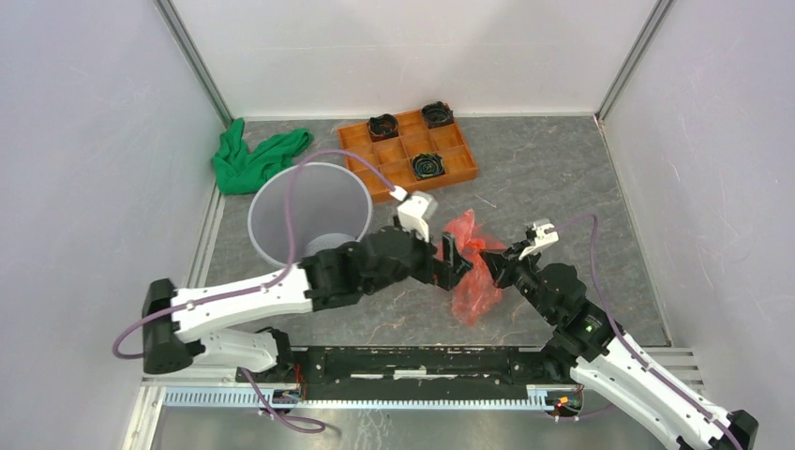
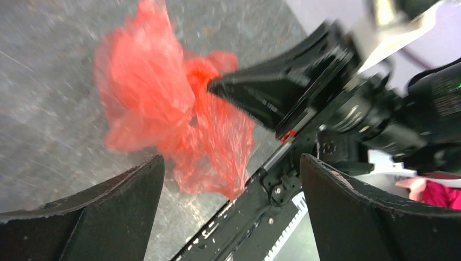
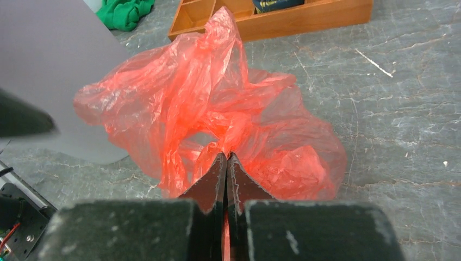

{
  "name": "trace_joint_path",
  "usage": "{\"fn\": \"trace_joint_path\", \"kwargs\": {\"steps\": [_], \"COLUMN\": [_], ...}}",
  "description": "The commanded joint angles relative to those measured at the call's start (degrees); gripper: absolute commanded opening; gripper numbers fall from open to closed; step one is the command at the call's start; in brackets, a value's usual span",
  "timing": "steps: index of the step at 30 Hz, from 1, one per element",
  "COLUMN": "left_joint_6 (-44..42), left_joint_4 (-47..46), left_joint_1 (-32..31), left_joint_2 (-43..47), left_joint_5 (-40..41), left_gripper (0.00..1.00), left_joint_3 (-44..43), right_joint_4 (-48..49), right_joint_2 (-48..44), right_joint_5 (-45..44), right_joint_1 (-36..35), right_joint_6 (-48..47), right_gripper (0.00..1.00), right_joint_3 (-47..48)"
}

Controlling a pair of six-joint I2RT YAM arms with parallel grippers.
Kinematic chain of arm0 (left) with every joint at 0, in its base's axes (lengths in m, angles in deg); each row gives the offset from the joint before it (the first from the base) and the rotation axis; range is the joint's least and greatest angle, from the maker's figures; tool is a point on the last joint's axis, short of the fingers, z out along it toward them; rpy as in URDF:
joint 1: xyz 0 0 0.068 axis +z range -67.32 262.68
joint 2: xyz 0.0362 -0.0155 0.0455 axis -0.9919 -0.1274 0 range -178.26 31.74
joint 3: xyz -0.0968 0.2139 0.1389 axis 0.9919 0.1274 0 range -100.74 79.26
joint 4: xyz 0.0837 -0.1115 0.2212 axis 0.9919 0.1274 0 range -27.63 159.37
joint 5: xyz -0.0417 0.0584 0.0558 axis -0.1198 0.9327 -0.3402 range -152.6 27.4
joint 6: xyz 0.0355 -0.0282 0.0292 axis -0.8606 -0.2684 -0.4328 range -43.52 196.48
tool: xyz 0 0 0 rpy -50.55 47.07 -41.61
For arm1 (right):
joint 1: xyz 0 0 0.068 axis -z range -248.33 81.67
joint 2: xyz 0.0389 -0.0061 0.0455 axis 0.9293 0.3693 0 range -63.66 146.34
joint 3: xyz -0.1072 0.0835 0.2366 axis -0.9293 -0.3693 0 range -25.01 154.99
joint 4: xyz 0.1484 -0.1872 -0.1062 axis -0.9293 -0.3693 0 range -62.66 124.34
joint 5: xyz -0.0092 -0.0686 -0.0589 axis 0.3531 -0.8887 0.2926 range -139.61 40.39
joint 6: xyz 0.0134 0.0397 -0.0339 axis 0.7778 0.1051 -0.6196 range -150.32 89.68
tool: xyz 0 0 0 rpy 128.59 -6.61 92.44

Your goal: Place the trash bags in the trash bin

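The trash bag is a crumpled wad of red-orange film, held above the table at about 4 o'clock from the trash bin and just beside it; in the right wrist view the trash bag billows out from 9 to 3 o'clock around the tips of the right gripper, whose fingers are pressed together with a gathered fold of film pinched between them; loose film hangs below the pinch. In the left wrist view the trash bag sits ahead of the left gripper, toward 11 o'clock from the gap; the left fingers stand spread wide, and the film touches neither of them as far as the blur allows; the right gripper enters from 3 o'clock and bites the bag's middle. From the bin, the orange tray lies at 1 o'clock and a green cloth at 11 o'clock.
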Motion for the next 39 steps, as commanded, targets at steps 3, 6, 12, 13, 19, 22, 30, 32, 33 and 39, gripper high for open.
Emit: {"fn": "trace_joint_path", "kwargs": {"steps": [3, 6, 12, 13, 19, 22, 30, 32, 33, 39], "left_joint_6": [8.32, 11.83, 13.25, 12.69, 11.2, 9.52, 2.99, 2.08, 1.71, -2.94], "left_joint_4": [-3.34, -4.06, -2.2, -5.34, -6.69, -1.49, -1.21, -1.29, -1.42, -6.97], "left_joint_1": [-4.05, -3.9, -0.12, 0.47, 2.97, 2.96, 3.36, 3.4, 3.48, 4.24], "left_joint_2": [-4.09, -2.62, -8.03, -8.64, -10.28, -9.71, 0.49, 2.26, 3.01, 5.43], "left_joint_5": [6.08, 11.49, 13.98, 11.62, 13.0, 17.28, 20.84, 20.44, 20.48, 12.7], "left_gripper": [1.0, 1.0, 1.0, 1.0, 0.77, 0.43, 0.02, 0.02, 0.02, 0.02], "left_joint_3": [3.73, 6.19, 3.69, 4.46, 4.76, 2.61, 6.58, 6.98, 7.19, 10.28], "right_joint_4": [0.45, 0.41, 4.05, 4.07, 0.53, -2.96, -16.07, -17.31, -17.91, -16.15], "right_joint_2": [-2.54, -3.9, -8.0, -8.29, -8.55, -9.91, -9.6, -8.24, -7.32, -1.26], "right_joint_5": [-0.95, 0.81, 7.27, 8.3, 9.64, 7.82, -6.35, -7.13, -7.19, 2.41], "right_joint_1": [-0.1, -0.05, -0.12, -0.12, -0.07, -0.13, -0.12, -0.06, -0.04, -0.07], "right_joint_6": [-2.36, -4.14, -3.61, -3.28, -2.65, -3.46, -4.05, -3.38, -2.71, -6.61], "right_gripper": [0.01, 0.0, 0.01, 0.0, 0.01, 0.01, 0.01, 0.04, 0.05, 0.41], "right_joint_3": [4.15, 3.91, 0.62, 0.38, 1.98, 2.72, 4.07, 3.52, 3.39, 4.82]}}
